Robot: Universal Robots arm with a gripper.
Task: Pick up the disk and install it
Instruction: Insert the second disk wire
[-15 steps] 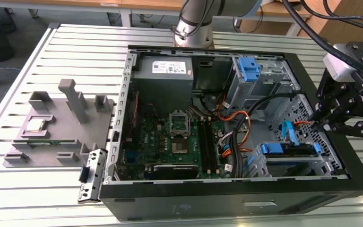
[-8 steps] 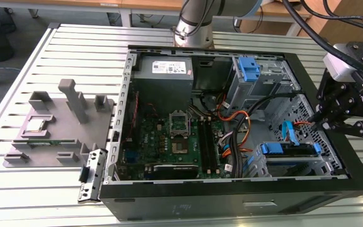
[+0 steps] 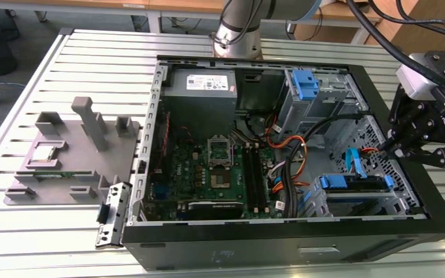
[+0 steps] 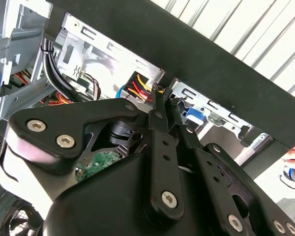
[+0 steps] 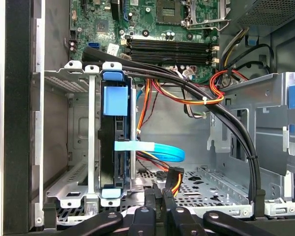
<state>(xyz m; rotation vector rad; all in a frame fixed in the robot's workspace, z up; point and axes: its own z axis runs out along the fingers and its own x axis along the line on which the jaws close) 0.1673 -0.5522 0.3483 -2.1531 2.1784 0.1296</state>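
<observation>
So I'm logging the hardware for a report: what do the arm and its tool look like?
The arm is a silvery-grey tube with a darker joint band. The tool is matte black, built of flat linkage bars held by silver screws, below a pale grey wrist block. Black cables run to it.

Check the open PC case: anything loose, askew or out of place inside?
Nothing looks damaged or spilled. The black hard drive with blue plastic carrier rails sits square in its metal drive cage. A light blue flat cable lies loose beside it, its free end unplugged. The end effector hangs at the black case's wall.
</observation>
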